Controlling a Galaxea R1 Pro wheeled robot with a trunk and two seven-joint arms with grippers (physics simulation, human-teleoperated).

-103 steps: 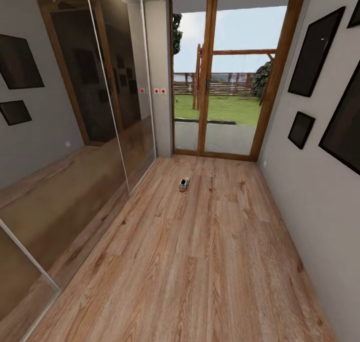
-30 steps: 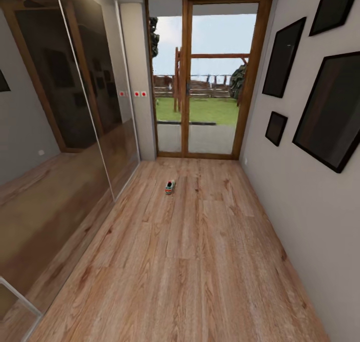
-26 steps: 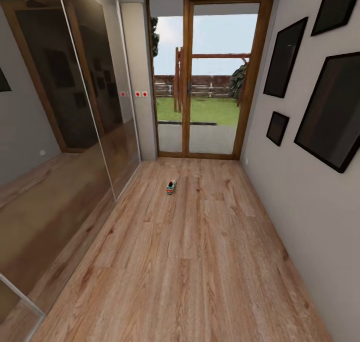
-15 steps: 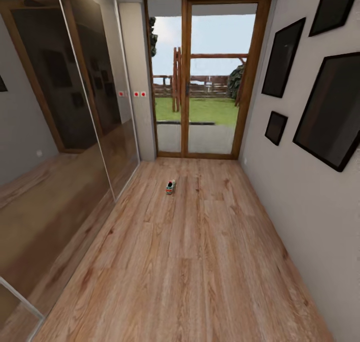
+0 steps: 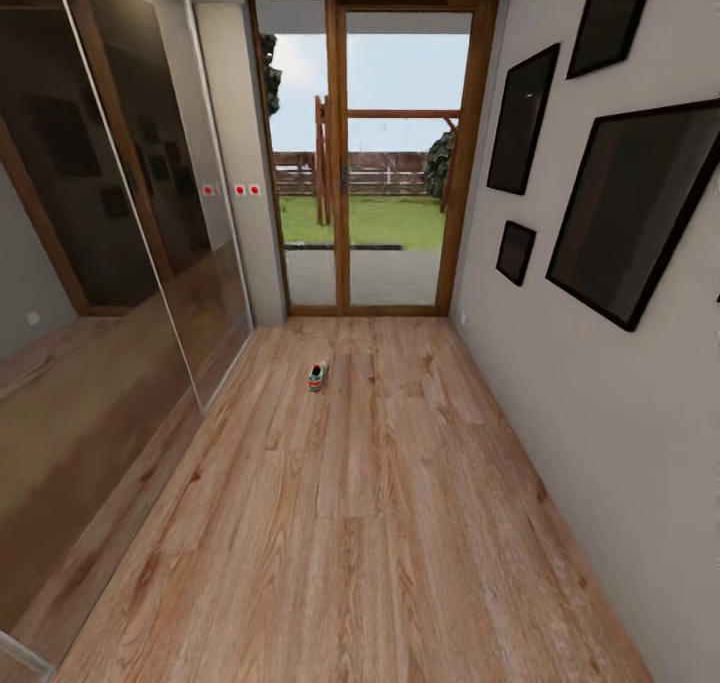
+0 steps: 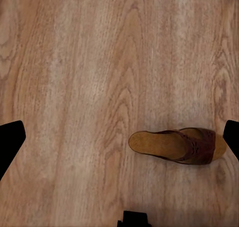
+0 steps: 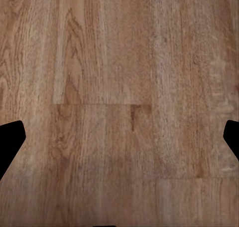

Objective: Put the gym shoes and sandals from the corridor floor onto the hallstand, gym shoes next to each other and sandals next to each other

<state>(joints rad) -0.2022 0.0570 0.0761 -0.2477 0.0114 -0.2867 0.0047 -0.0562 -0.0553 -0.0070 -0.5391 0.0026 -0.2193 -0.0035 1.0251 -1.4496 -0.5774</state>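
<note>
Head view: one gym shoe (image 5: 317, 375) on corridor floor (image 5: 380, 523) at 12 o'clock; left gripper (image 6: 119, 137) spread above sandal (image 6: 175, 145); right gripper (image 7: 119, 137) spread.

Matt wood-grain floor (image 5: 380, 503); leather-look sandal (image 6: 174, 145); glossy mirrored doors (image 5: 110, 293).
</note>
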